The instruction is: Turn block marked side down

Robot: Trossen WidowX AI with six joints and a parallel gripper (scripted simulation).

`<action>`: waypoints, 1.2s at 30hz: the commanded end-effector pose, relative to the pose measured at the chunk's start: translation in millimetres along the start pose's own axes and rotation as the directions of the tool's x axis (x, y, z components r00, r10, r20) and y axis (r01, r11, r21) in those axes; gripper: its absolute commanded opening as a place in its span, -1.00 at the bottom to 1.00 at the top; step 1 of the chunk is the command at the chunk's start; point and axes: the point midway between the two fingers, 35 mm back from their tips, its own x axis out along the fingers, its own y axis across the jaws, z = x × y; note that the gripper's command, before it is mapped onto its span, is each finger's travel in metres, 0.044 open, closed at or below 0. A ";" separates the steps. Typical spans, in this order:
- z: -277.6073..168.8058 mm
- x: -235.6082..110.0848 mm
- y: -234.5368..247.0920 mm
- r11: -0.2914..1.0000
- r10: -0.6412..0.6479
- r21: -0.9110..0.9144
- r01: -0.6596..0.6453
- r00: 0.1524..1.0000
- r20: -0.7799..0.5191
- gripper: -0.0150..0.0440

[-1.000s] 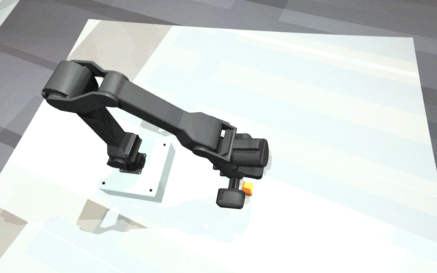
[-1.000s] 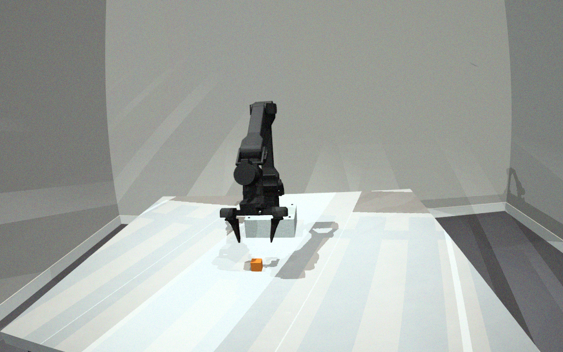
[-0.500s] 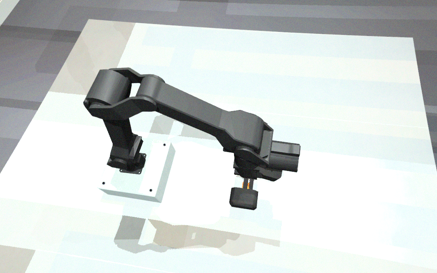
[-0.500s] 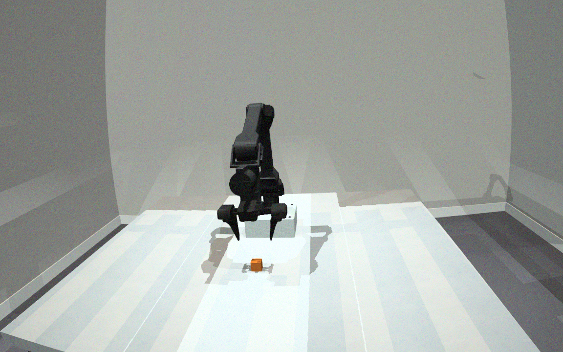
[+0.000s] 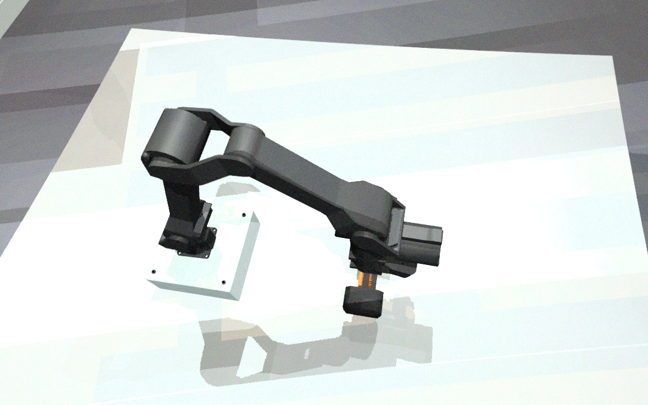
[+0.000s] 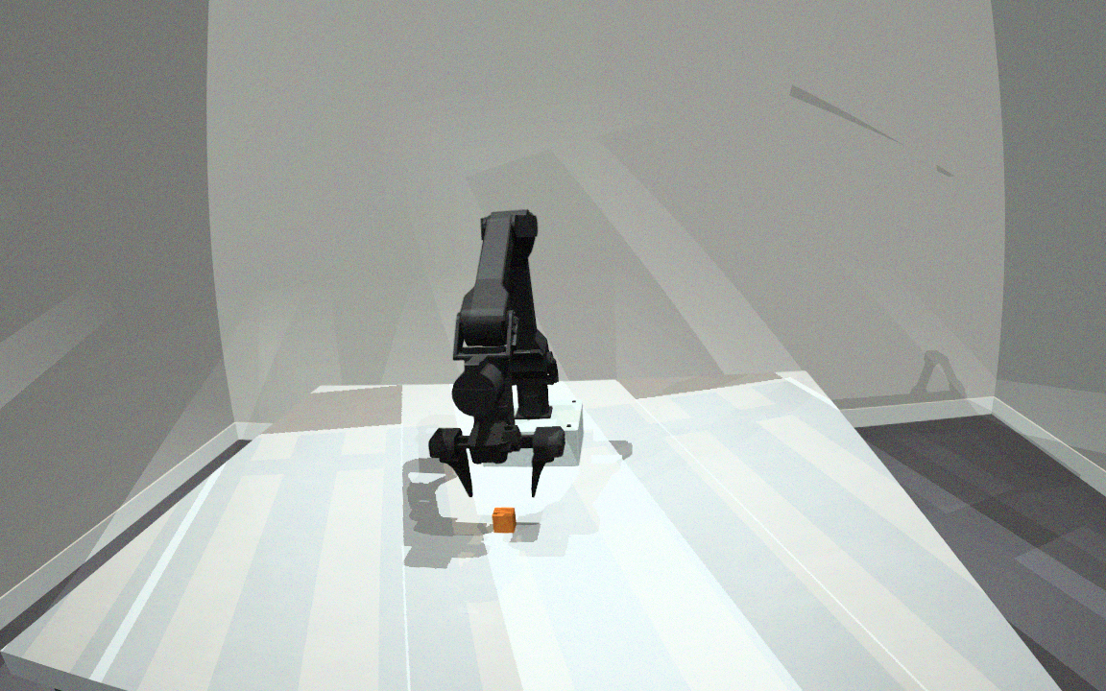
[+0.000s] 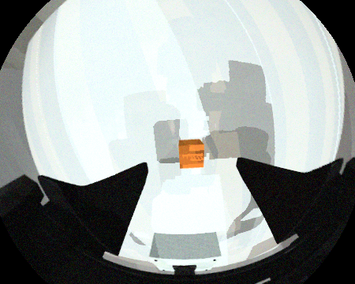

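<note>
A small orange block (image 6: 503,518) (image 7: 192,154) rests on the white table (image 5: 517,201) (image 6: 711,559) in front of the arm's base. In the wrist view its near face shows faint lines. In the top view only an orange sliver of the block (image 5: 361,278) shows beside the wrist. My gripper (image 6: 500,491) (image 7: 193,166) (image 5: 369,283) is open wide and empty. It points down and hangs a little above the block, with one finger to each side and clear of it.
The arm stands on a white base plate (image 5: 238,261) (image 6: 572,434) behind the block. The table's edges lie far from the block on every side, with dark floor (image 5: 39,75) beyond them. Grey walls close the scene.
</note>
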 end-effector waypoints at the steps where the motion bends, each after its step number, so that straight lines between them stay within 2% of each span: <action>1: -3.8 11.2 -1.4 1.000 -0.004 0.002 0.004 1.000 -0.016 1.00; 27: -4.5 43.9 -1.5 1.000 -0.004 0.002 0.004 1.000 -0.016 1.00; 36: -4.5 43.9 -1.5 1.000 -0.004 0.002 0.004 1.000 -0.016 0.20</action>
